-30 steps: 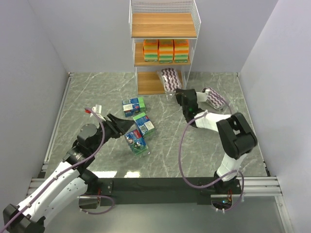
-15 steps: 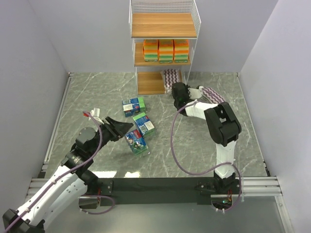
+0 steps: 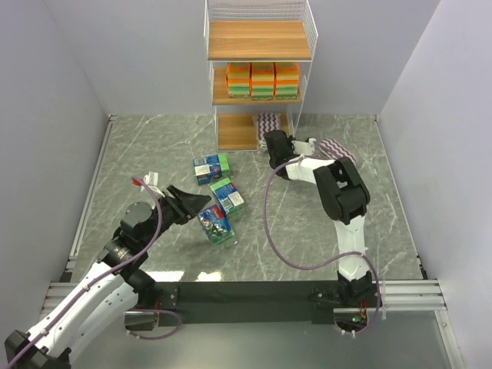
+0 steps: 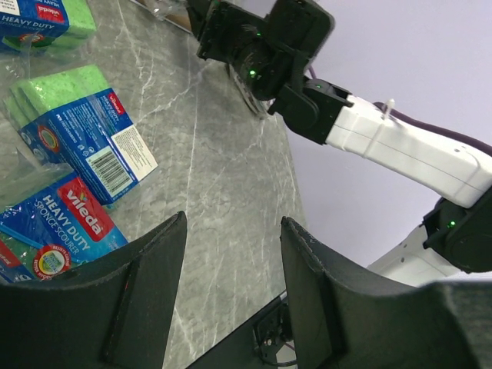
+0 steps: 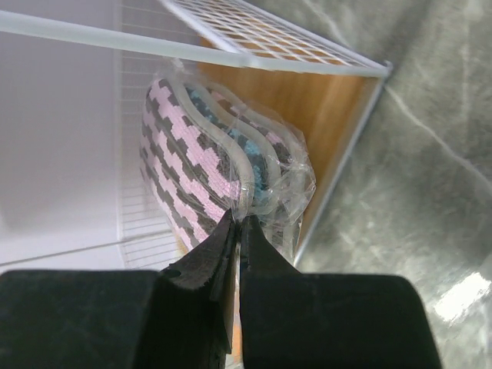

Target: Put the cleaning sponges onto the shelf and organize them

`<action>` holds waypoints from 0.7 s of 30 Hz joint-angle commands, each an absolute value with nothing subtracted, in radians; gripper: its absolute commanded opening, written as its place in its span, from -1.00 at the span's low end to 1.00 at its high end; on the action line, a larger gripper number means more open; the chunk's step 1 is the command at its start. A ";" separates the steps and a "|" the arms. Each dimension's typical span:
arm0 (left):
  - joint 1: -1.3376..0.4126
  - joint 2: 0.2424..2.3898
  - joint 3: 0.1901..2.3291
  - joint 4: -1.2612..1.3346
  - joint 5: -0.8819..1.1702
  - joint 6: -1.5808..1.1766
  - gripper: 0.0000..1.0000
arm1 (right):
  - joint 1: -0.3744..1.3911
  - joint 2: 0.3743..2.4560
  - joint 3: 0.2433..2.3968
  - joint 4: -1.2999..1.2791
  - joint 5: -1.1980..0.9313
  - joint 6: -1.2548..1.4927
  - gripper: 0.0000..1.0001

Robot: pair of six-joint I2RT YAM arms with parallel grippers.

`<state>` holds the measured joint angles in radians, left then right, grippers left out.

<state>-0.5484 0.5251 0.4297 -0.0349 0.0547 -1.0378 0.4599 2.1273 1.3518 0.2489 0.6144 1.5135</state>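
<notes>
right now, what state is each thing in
shelf, upright
orange blocks, stacked on middle tier
striped pad, held flat at bottom tier
right gripper, shut on striped pad's wrap
other pad, lying on table
blue packs, three loose on table
left gripper, open, holding nothing

glossy film wraps the striped pad (image 5: 196,150), and the shelf (image 5: 327,104) boards are wood.
</notes>
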 commanded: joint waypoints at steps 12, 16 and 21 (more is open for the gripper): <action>-0.545 0.509 0.436 -0.034 0.038 -1.043 0.16 | 0.445 2.164 1.439 0.287 0.684 1.539 -0.87; -0.545 0.520 0.426 -0.014 0.044 -1.051 0.16 | 0.443 2.146 1.382 0.343 0.664 1.517 -0.25; -0.545 0.535 0.436 -0.015 0.051 -1.049 0.16 | 0.445 2.079 1.247 0.552 0.605 1.470 0.80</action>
<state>-0.5484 0.5301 0.4294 -0.0349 0.0544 -1.0420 0.4488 2.1616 1.3079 0.4057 0.6018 1.5028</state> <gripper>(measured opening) 0.580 0.868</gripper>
